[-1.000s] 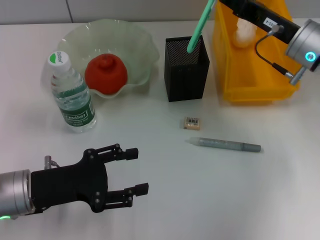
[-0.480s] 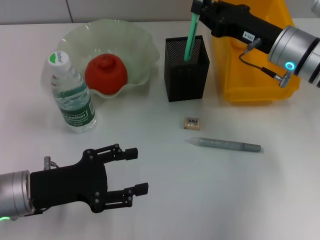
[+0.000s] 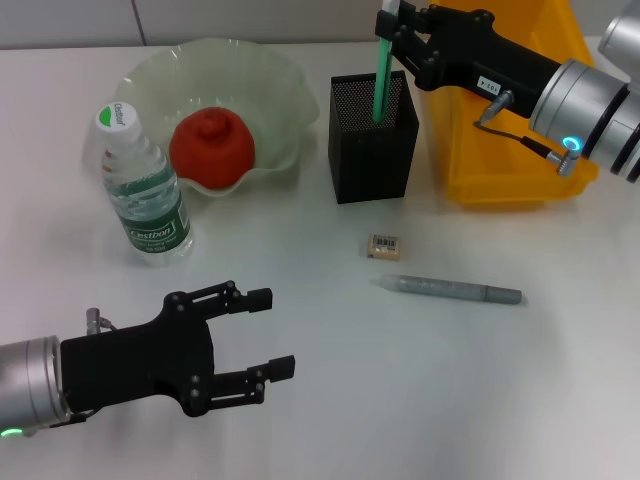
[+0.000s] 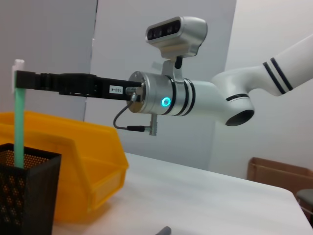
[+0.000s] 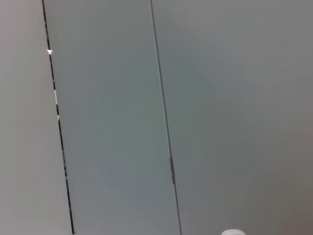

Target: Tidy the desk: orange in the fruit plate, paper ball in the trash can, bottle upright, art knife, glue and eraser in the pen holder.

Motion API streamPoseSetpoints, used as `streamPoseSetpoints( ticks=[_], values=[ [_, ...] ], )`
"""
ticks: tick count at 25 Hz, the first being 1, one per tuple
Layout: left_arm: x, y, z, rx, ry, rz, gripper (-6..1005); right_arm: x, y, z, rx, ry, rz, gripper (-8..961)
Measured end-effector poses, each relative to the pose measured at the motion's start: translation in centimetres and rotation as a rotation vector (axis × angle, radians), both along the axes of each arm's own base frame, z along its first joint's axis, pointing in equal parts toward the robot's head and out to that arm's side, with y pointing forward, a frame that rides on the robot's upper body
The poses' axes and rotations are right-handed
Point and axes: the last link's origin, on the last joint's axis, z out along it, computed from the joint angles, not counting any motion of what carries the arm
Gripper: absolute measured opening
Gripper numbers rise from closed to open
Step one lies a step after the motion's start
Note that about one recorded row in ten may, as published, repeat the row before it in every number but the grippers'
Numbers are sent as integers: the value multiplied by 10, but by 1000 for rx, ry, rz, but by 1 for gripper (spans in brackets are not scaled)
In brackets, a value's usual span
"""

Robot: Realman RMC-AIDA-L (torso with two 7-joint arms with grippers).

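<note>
Right gripper (image 3: 388, 22) jaws clamp the art knife (image 3: 380, 75), now upright with its tip below them inside the pen holder (image 3: 372, 150), ready to drop.

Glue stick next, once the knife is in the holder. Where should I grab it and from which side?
Take the glue at mid-barrel, coming straight down from above, jaws closing across its narrow width. It lies flat on the table, long axis running left to right, pale tip toward the eraser. The barrel is apart from the eraser, so there seems room for fingers on both sides.
</note>
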Motion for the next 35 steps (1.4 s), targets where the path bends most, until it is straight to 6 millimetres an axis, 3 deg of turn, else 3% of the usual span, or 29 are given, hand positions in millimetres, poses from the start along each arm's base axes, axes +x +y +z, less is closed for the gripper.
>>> streamPoseSetpoints(
  ticks=[17, 31, 35],
  values=[
    [-16, 4, -2, 229, 13, 66, 770, -1, 1, 0, 19, -24, 25, 190],
    [-17, 5, 0, 241, 5, 83, 770, -2, 1, 0, 20, -25, 25, 191],
    [-17, 5, 0, 240, 4, 84, 770, -2, 1, 0, 19, -26, 25, 333]
  ],
)
